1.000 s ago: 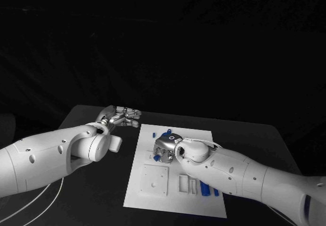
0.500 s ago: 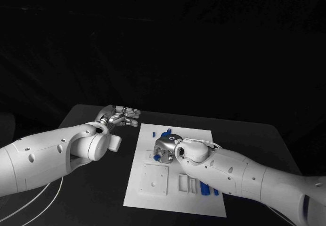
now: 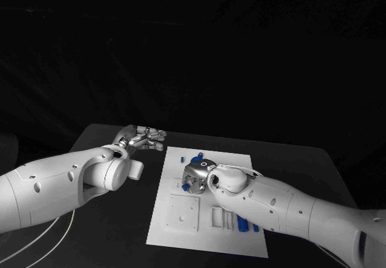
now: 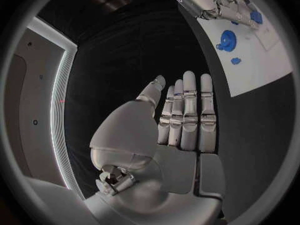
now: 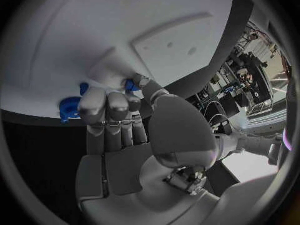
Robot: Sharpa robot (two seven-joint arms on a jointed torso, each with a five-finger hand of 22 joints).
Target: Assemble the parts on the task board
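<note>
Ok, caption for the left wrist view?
Left hand flat and empty over the black table, beside the white board where the right hand works.

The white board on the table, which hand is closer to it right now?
Right. The right hand is over the white board, its fingers down among the blue parts. The left hand sits off the board's far left corner, over the black table.

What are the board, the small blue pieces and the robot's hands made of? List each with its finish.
Task board: looks like matte white plastic, flat and even, with raised square blocks; hard to be sure.
Blue parts: probably moulded plastic, uniform saturated colour, a slight sheen.
Left hand and right hand: appear metal, or metal-look shells, silver-grey with soft highlights on the fingers.
</note>
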